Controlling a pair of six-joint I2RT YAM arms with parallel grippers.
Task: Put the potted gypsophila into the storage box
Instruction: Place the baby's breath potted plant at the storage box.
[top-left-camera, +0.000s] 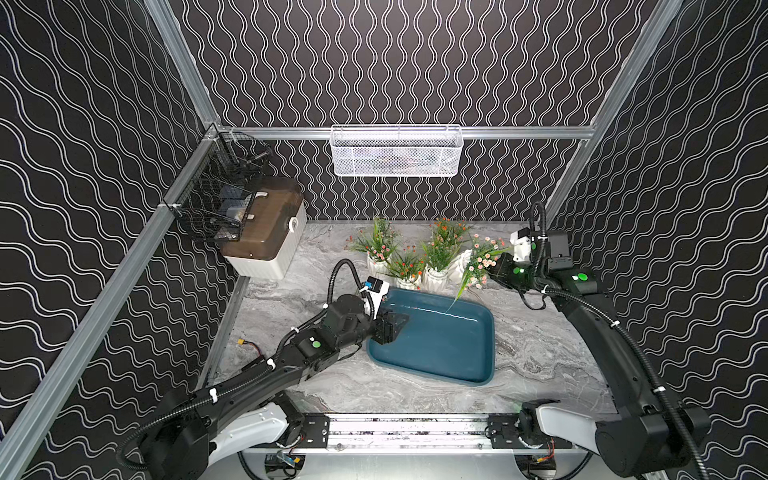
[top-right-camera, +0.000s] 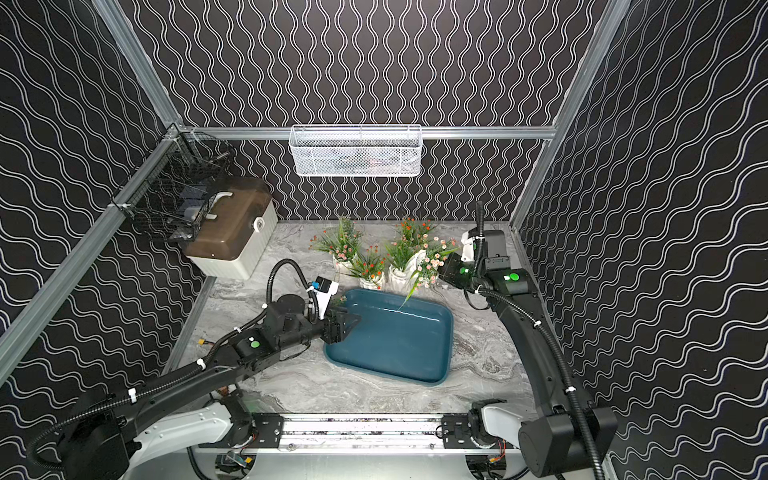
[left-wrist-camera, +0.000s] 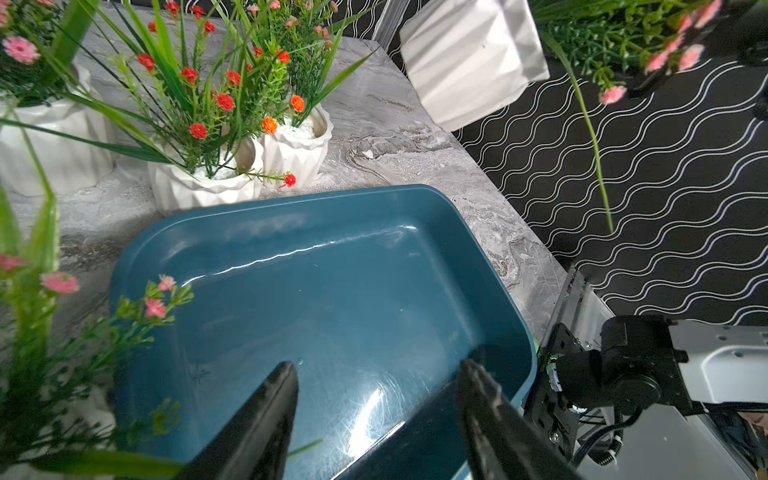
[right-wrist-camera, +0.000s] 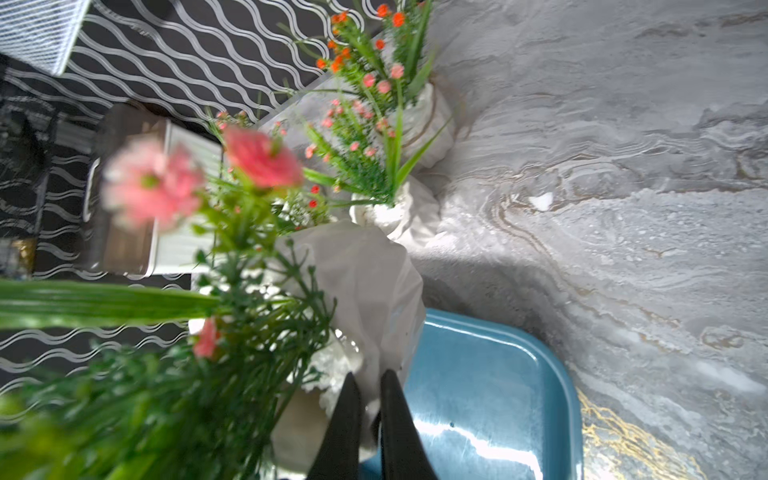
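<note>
My right gripper (right-wrist-camera: 370, 375) clamps 1 tilted potted gypsophila (right-wrist-camera: 374, 282) by its rim — storage box (right-wrist-camera: 498, 374) just below the jaws; left gripper (left-wrist-camera: 379, 365) gapes, empty.

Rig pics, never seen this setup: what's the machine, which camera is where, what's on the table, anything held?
Two robot arms stand at the near edge of a marble table. The two wide pictures come from one overhead stereo camera; the other two come from a camera on each arm's wrist. Each arm ends in a two-fingered tool. The right tool is shut on the rim of one potted gypsophila, holding it tilted in the air by the storage box, a shallow teal tray with no pot in it yet. The left tool is open, holding nothing, over the tray's edge. The other pots stand on the table behind the tray. A lidded white box sits in a back corner; a white mesh basket hangs on the back wall.
</note>
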